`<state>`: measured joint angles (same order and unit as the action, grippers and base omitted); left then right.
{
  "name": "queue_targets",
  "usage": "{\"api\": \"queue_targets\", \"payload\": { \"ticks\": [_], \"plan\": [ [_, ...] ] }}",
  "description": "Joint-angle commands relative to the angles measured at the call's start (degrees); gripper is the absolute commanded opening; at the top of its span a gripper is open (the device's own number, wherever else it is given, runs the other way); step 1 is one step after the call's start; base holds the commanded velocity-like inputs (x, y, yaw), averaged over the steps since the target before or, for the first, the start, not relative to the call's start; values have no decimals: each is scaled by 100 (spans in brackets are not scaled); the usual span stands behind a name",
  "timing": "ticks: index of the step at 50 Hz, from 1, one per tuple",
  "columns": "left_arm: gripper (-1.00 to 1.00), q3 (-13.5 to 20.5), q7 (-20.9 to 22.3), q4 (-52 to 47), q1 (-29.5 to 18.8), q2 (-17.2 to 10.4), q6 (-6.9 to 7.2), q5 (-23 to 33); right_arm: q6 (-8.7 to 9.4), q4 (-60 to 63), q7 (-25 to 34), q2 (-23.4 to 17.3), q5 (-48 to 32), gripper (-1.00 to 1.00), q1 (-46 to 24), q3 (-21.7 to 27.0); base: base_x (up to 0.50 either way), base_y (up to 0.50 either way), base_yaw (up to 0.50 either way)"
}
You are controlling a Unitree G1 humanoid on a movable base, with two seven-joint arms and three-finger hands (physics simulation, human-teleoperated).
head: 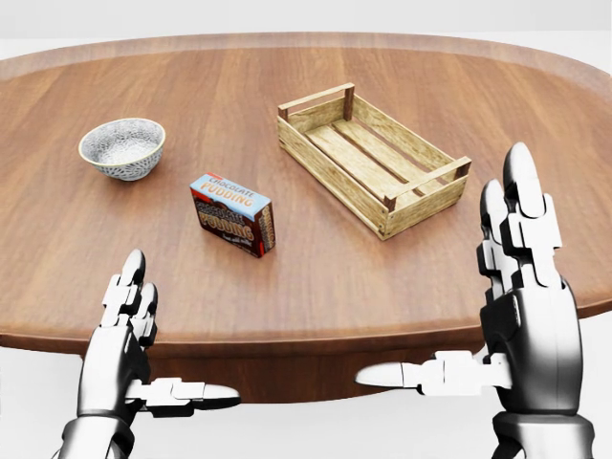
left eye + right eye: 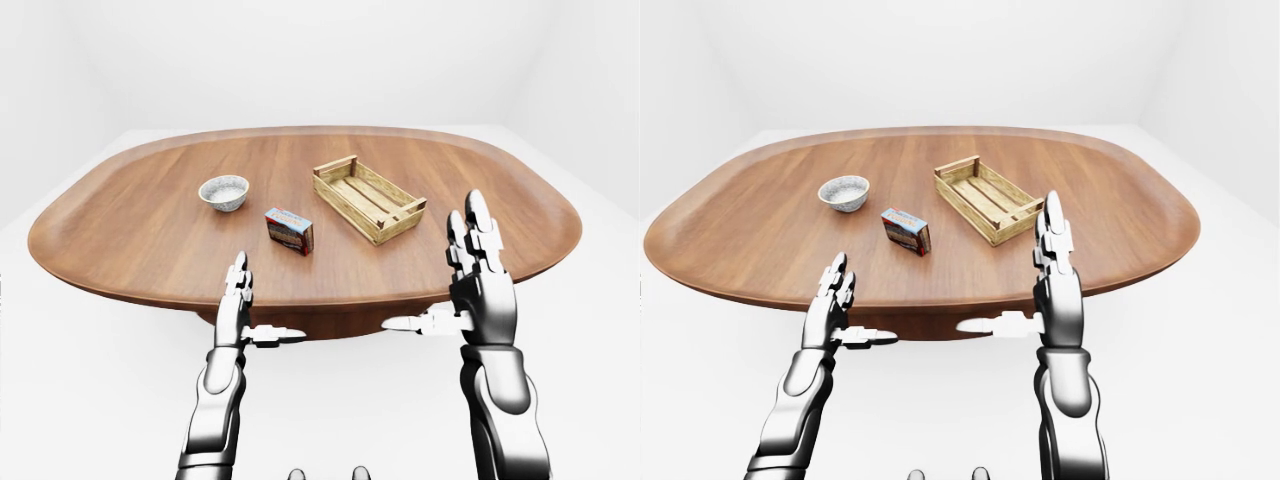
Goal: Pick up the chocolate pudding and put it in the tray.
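Note:
The chocolate pudding box [image 1: 233, 214] stands on the wooden table [image 1: 316, 277], left of the middle of the head view. The slatted wooden tray [image 1: 375, 158] lies empty to its right, set at an angle. My left hand [image 1: 143, 354] is open at the bottom left, at the table's near edge, well below the box. My right hand [image 1: 478, 316] is open at the bottom right, raised with fingers pointing up, below and right of the tray. Neither hand touches anything.
A patterned ceramic bowl [image 1: 121, 148] sits on the table to the upper left of the pudding box. The table's rounded edge [image 2: 330, 300] runs just above my wrists. White floor and walls surround the table.

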<state>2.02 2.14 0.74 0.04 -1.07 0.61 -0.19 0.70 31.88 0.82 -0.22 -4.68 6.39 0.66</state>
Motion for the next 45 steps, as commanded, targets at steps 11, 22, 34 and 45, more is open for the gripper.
{"api": "queue_targets", "payload": {
  "ticks": [11, 22, 34, 45],
  "plan": [
    [100, 0, -6, 38, -23, -6, 1, 14, 8, 89, 38, 5, -34, 100, 16, -33, 0, 20, 0],
    [100, 4, 3, 16, -11, -10, 8, 16, 31, 132, 34, 11, -34, 100, 36, -50, 0, 21, 0],
    [100, 4, 1, -17, -3, -7, 42, 16, 60, 139, 30, 12, -22, 100, 26, -48, 0, 21, 0],
    [100, -1, -12, -45, -5, -2, 95, 17, 58, 62, 8, 21, 83, 100, 4, 4, 0, 12, 0]
  ]
}}
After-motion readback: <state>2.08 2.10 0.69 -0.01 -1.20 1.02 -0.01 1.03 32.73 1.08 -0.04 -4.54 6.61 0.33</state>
